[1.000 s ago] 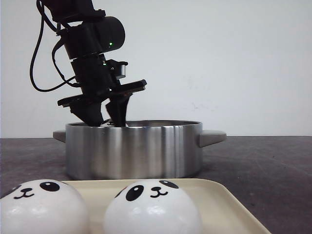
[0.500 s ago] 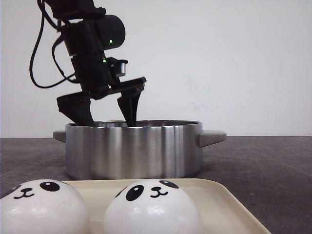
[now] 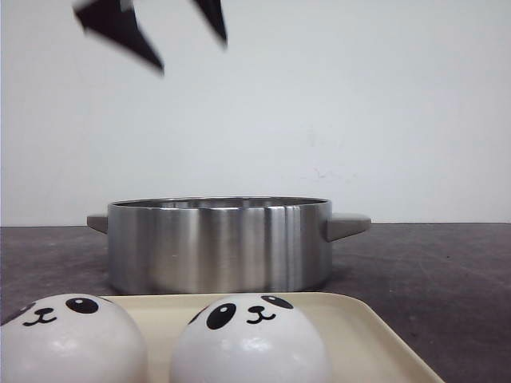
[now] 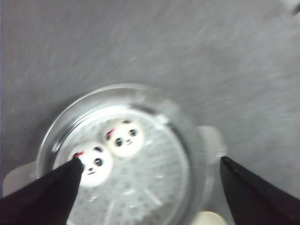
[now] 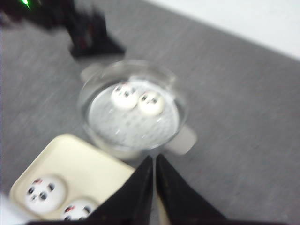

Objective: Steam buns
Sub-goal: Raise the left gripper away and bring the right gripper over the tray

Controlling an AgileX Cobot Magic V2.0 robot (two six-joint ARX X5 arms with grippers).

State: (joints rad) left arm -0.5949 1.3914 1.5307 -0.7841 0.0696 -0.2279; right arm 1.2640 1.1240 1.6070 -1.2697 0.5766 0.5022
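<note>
A dark grey tabletop (image 3: 447, 271) lay before a white wall. Two white panda-faced buns (image 5: 138, 99) sat touching in the steel steamer pot (image 3: 219, 243); two more (image 3: 249, 339) waited on the cream tray (image 3: 375, 335). The left gripper (image 3: 164, 32) hung wide and empty; the right gripper (image 5: 153, 180) was pressed closed. Half done: next probably calls for fetching a tray bun.

Lab bench, bare white wall (image 3: 383, 104), grey tabletop (image 3: 431, 263)

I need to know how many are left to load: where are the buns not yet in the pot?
Two buns sit side by side on the cream tray, nearest the front camera, before the steel pot.
</note>
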